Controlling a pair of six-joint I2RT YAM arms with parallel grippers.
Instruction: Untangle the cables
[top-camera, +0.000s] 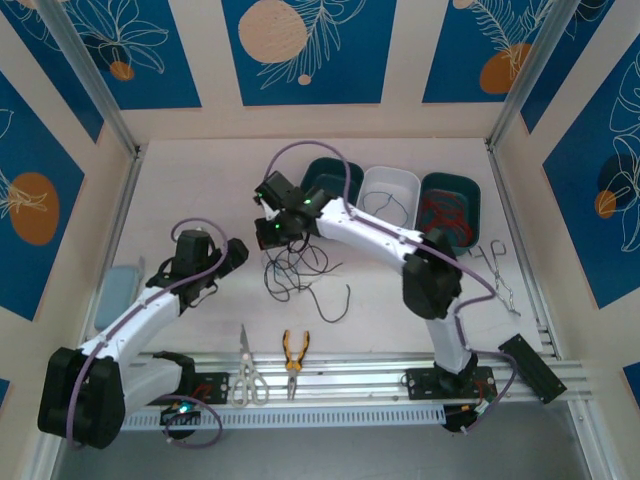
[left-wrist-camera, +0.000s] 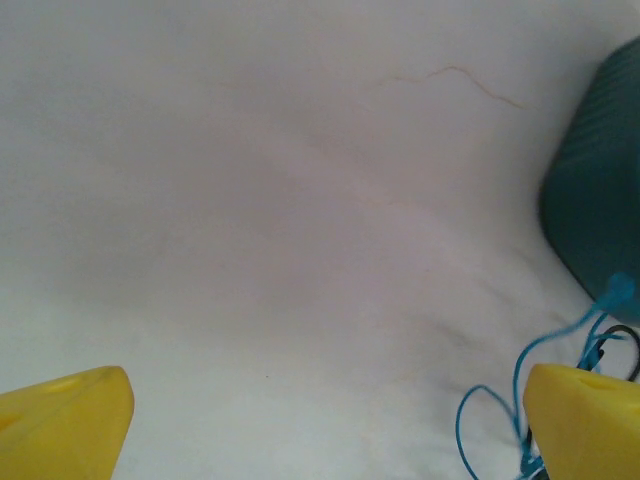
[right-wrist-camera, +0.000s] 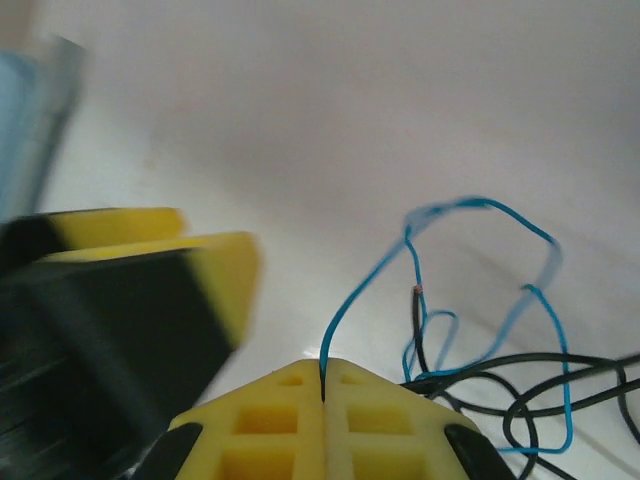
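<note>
Table (top-camera: 200, 190): white top, walled by blue-and-cream panels.
Cables (top-camera: 295, 272): black and blue tangle lies mid-table, near the bins.
Right gripper (right-wrist-camera: 322, 375): jaws pressed together on a blue cable (right-wrist-camera: 470, 201), which loops away from the pinch.
Left gripper (left-wrist-camera: 330, 410): fingers spread wide, holding nothing, over bare table just beside the tangle.
Right teal bin (top-camera: 478, 195): red cables (top-camera: 447, 212) lie inside.

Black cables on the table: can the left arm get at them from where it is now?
Probably yes. The left fingers stand open just beside the black cables, with bare table between. The right fingers, shut on the blue cable, sit close over them and could crowd the approach.
</note>
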